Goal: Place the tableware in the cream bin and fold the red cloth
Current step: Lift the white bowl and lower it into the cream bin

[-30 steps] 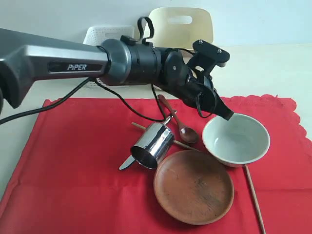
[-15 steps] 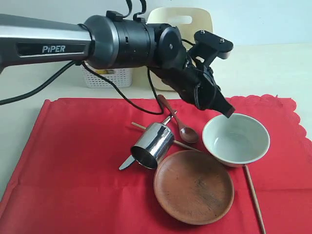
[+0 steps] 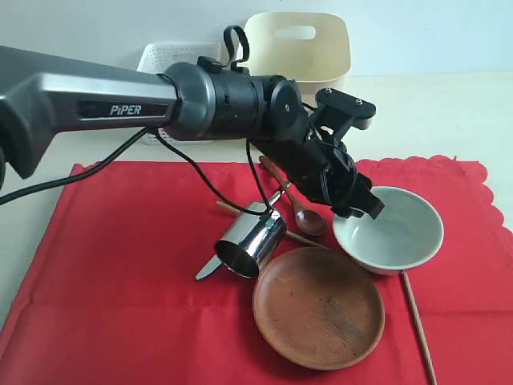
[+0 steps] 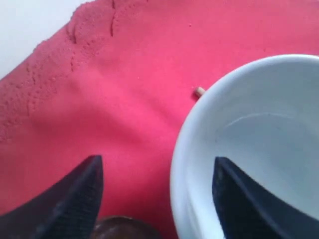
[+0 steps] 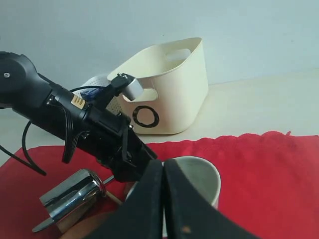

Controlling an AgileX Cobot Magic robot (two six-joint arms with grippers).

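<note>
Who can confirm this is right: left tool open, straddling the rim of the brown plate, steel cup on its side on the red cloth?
Wrong dish. The left tool is open and straddles the rim of the pale grey-green bowl, as the left wrist view shows. The steel cup does lie on its side on the red cloth.
</note>
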